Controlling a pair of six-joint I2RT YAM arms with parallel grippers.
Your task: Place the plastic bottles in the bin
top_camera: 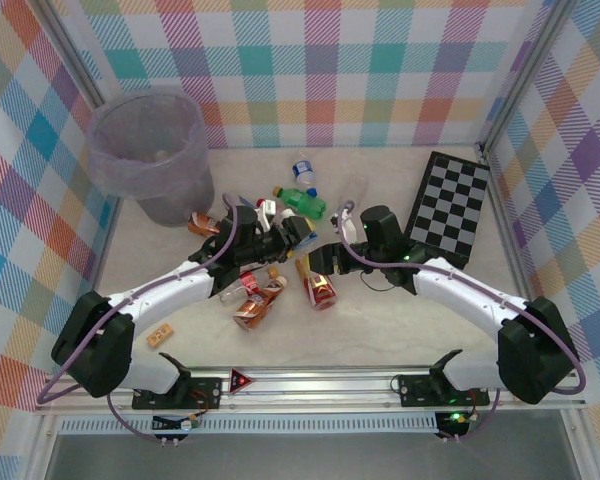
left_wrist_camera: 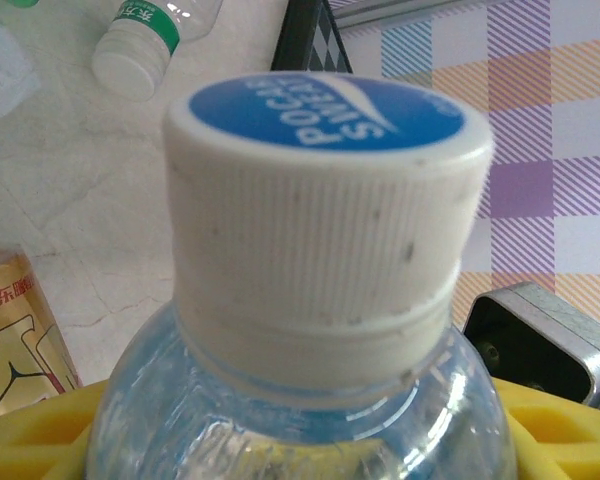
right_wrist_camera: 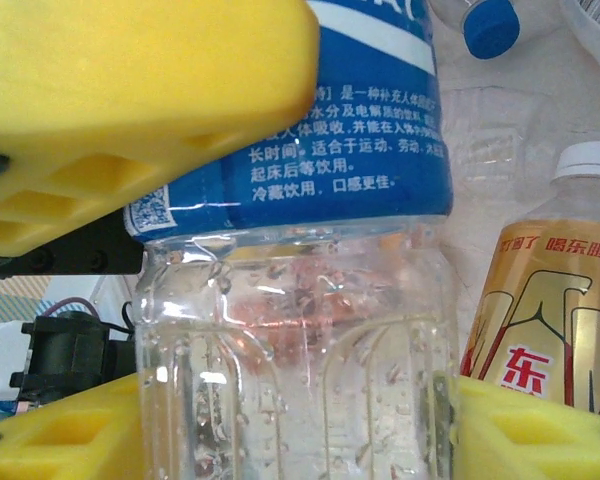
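And the left claw pinched the blue-labelled bottle at its neck, the right claw clamped its clear body, mid-worktop among loose bottles; the bin stood well apart, far left

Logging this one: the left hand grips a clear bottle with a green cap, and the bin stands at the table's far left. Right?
Not quite: the left wrist view shows the clear bottle in the left hand has a white cap with a blue top, not green. The bin does stand at the far left.
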